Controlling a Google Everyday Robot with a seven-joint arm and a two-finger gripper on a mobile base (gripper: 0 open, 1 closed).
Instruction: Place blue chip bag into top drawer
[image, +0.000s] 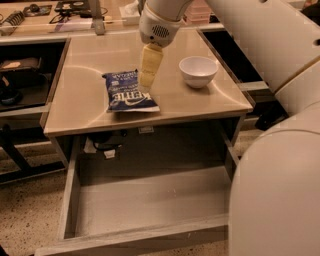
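The blue chip bag (128, 91), dark navy with white "Kettle" lettering, lies flat on the beige tabletop (80, 105) near its front edge. The gripper (146, 84) hangs from the white arm with its pale yellow fingers pointing down over the bag's right edge. The top drawer (150, 200) is pulled wide open below the tabletop, with a pale grey bottom and nothing in it.
A white bowl (198, 71) stands on the tabletop right of the gripper. The robot's white arm (270, 100) fills the right side of the view. Cables and tags (102, 147) hang under the tabletop behind the drawer. Cluttered benches stand behind and to the left.
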